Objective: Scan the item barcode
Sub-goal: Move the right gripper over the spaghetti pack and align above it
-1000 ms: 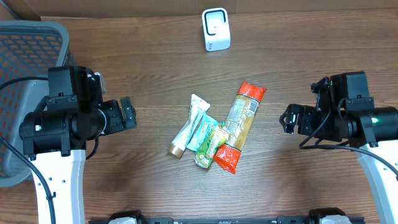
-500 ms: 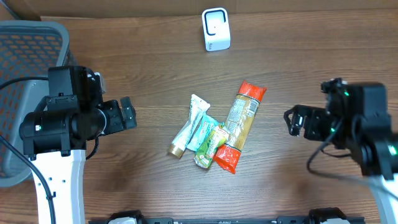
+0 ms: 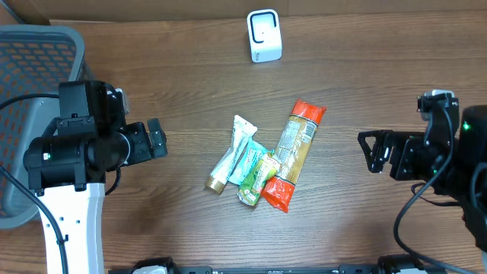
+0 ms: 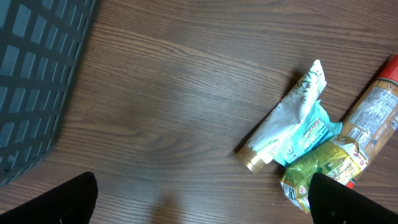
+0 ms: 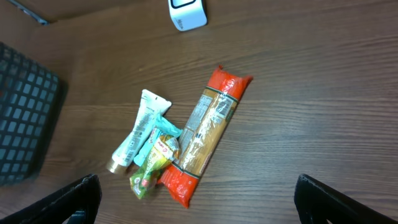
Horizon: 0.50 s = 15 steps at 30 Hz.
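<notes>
At the far left edge of the overhead view sits a grey mesh basket [image 3: 38, 46]. Just right of it the left arm [image 3: 72, 148] points its left jaws toward the middle, spread wide and gripping nothing (the wrist view shows only two dark tips at its lower corners). Near the centre of the wooden surface [image 3: 175, 76] lies a heap: a white tube [image 3: 234, 148] with a gold cap, a teal sachet [image 3: 249, 161] overlapping it, a green packet [image 3: 259, 179] below, and a long orange-ended pasta pack [image 3: 297, 148] touching their right side. At top centre stands the white scanner [image 3: 264, 36], well apart from the heap. On the right, the right arm [image 3: 445, 152] holds its right jaws spread as well, apart from the pasta pack.
</notes>
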Available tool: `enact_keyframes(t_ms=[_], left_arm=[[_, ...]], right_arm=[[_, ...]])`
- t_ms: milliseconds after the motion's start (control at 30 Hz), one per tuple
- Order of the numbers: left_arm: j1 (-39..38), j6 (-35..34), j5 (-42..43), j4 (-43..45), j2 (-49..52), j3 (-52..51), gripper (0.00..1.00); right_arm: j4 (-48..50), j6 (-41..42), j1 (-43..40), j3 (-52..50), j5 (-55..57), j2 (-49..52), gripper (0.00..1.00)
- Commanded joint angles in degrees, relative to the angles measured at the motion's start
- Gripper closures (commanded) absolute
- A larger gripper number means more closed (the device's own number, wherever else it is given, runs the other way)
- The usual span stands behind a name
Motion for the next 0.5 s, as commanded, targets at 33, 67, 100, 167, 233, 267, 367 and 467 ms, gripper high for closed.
enact_keyframes(t_ms=[33,67,100,167,233,267,367,467], left_arm=[[0.22,-0.98,0.22,0.2,0.04,0.55,0.01],[0.2,-0.98,0.24,0.2,0.04,0.55,0.0],[0.2,-0.98,0.24,0.2,0.04,0.55,0.0],[0.22,-0.98,0.22,0.2,0.04,0.55,0.0],[0.22,-0.98,0.22,0.2,0.04,0.55,0.01],[0.22,-0.98,0.22,0.2,0.04,0.55,0.0],[0.22,-0.98,0.24,0.2,0.04,0.55,0.0],[0.22,-0.98,0.24,0.17,0.04,0.55,0.0]], right_arm=[[0.61,0.57,0.59,0.59,0.33,-2.84,0.01],[0.83,1.55,0.83,-0.2,2.29,-3.34,0.01],[1.22,2.75,1.16,-1.11,4.37,-3.78,0.0],[2.03,5.7,2.19,-3.32,8.33,-4.79,0.0],[3.45,7.87,3.58,-5.77,11.43,-5.73,0.0],[4.26,8.63,4.37,-6.91,12.7,-6.14,0.0],[7.21,10.47,8.55,-10.93,17.27,-6.71,0.0],[9.92,14.8,15.52,-14.84,24.63,-6.4,0.0]])
